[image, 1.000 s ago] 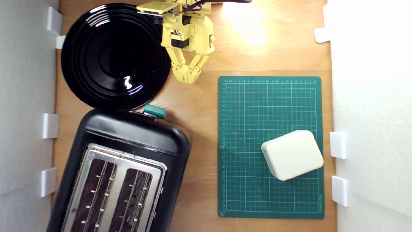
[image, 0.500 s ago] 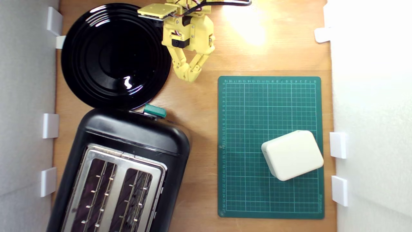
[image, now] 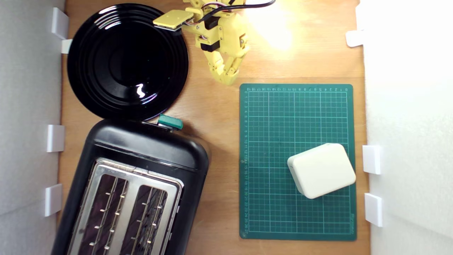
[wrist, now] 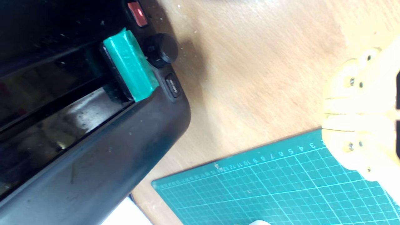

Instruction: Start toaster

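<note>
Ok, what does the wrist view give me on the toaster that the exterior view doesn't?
Only the wrist view shows the toaster's end panel: a round black dial, a small black button, a red button.
Only the exterior view shows both slots, the black plate, the cream box.
Both show the teal lever knob, green mat, shut gripper.

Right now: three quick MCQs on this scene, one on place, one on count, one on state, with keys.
1. The cream box rests on:
A. the black plate
B. the green cutting mat
C. the toaster
2. Slots in the toaster:
A. one
B. two
C. four
3. The gripper is:
A. shut, holding nothing
B. clamped on the green lever
C. wide open over the plate

Key: B, the box lies on the green cutting mat. B, two slots show in the metal top. A, fingertips are together above bare wood, apart from the green lever.
</note>
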You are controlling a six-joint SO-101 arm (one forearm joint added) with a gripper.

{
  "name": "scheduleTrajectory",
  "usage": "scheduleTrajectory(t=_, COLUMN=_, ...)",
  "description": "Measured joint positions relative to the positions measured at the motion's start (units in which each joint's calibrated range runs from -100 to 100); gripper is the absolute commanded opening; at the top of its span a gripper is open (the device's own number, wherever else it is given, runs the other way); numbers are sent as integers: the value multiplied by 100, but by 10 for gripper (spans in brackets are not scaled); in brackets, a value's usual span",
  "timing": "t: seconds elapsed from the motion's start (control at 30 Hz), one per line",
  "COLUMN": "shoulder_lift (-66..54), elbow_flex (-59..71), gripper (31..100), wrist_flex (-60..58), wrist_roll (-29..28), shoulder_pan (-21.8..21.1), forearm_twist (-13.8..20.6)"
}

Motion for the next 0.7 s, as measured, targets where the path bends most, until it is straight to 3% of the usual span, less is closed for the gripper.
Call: scheduleTrajectory(t=0.7, shoulder_lift=0, elbow_flex=0, gripper=314, wrist_flex=9, wrist_roll=-27, shoulder_pan=-27, forearm_twist=0)
